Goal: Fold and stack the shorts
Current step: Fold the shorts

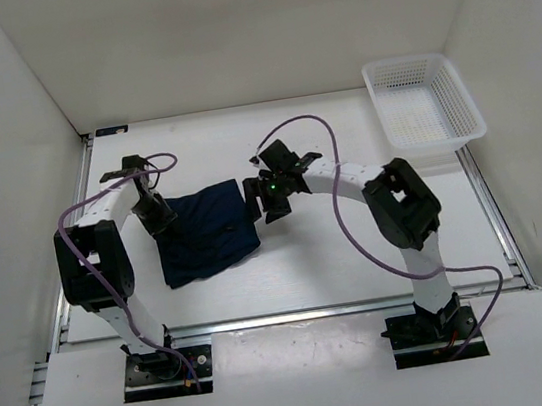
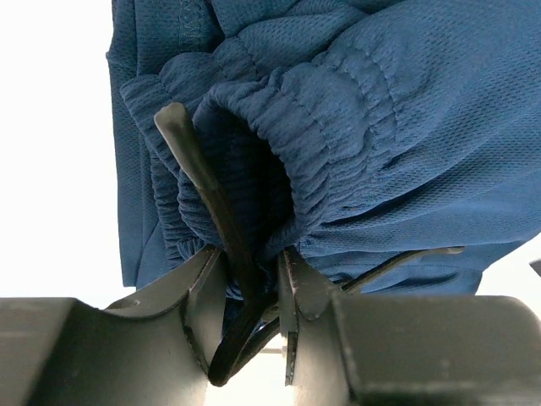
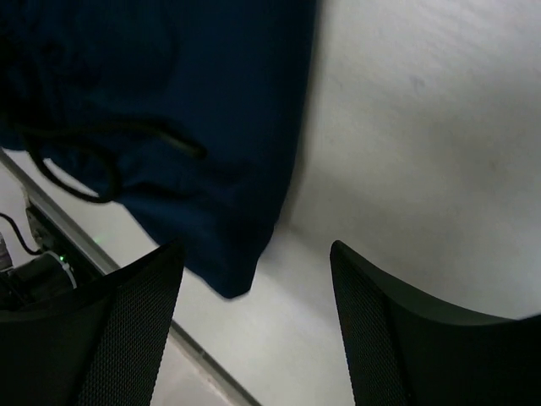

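The left gripper (image 2: pixel 254 279), at ten o'clock on the shorts (image 1: pixel 209 230), stands partly parted, with the drawstring (image 2: pixel 203 186) and waistband (image 2: pixel 338 110) between its jaws; I cannot tell whether it grips them. The shorts lie at nine o'clock from the centre of the table (image 1: pixel 359 251). The right gripper (image 3: pixel 254 254), at their two o'clock, gapes wide and holds nothing.

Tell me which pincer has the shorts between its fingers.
The left pincer: the shorts' waistband sits between its fingers. The right pincer stands open and empty at their edge.
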{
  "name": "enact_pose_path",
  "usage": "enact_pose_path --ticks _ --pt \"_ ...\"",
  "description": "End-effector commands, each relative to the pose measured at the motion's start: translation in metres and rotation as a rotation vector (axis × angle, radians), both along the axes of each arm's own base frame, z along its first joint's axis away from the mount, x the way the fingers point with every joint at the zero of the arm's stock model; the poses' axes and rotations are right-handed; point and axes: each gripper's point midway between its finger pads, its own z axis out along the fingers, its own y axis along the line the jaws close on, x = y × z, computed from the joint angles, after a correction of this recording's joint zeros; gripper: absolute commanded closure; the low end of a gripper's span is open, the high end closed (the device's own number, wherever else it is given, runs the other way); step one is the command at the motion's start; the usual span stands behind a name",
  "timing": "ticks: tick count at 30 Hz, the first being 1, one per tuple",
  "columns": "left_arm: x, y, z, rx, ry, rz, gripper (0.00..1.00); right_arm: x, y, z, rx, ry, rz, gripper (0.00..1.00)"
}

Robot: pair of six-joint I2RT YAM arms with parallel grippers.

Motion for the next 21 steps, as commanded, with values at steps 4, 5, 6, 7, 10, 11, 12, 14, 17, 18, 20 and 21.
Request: enact_pose_path --ticks 4,5,6,7,10,11,12,14,17,18,20,21 --pt "0.007 0.005 0.012 -0.02 -0.07 -0.021 0.62 0.004 0.044 -0.007 0.079 0.017 0.101 0.33" --pt "0.006 0.005 0.008 -0.021 -0.058 -0.02 0.62 0.005 0.045 -0.011 0.071 0.018 0.108 0.36" --pt "0.006 0.003 0.009 -0.031 -0.059 -0.033 0.62 0.009 0.045 -0.019 0.052 0.023 0.1 0.38" --pt "0.006 0.003 0.006 -0.031 -0.05 -0.033 0.62 0.01 0.046 -0.022 0.049 0.02 0.107 0.4" --pt "0.007 0.004 0.006 -0.027 -0.062 -0.054 0.63 0.011 0.052 -0.031 0.054 0.038 0.127 0.52" --pt "0.004 0.004 0.003 -0.028 -0.05 -0.054 0.63 0.007 0.053 -0.034 0.065 0.062 0.141 0.74" --pt "0.004 0.004 0.003 -0.028 -0.05 -0.054 0.63 0.008 0.054 -0.036 0.065 0.063 0.141 0.86" --pt "0.003 0.002 0.004 -0.036 -0.059 -0.055 0.64 0.007 0.049 -0.035 0.05 0.061 0.124 1.0" --pt "-0.002 0.0 0.002 -0.046 -0.052 -0.057 0.69 0.011 0.02 -0.028 0.023 0.028 0.027 1.0" --pt "-0.002 -0.003 0.003 -0.045 -0.063 -0.066 0.7 0.013 0.015 -0.023 0.04 0.015 0.008 1.0" --pt "-0.007 -0.013 0.004 -0.067 -0.062 -0.103 0.7 0.005 -0.014 -0.021 0.024 0.041 -0.035 1.0" --pt "-0.014 -0.024 0.003 -0.088 -0.054 -0.133 0.66 0.002 -0.024 -0.021 0.008 0.039 -0.04 1.0"
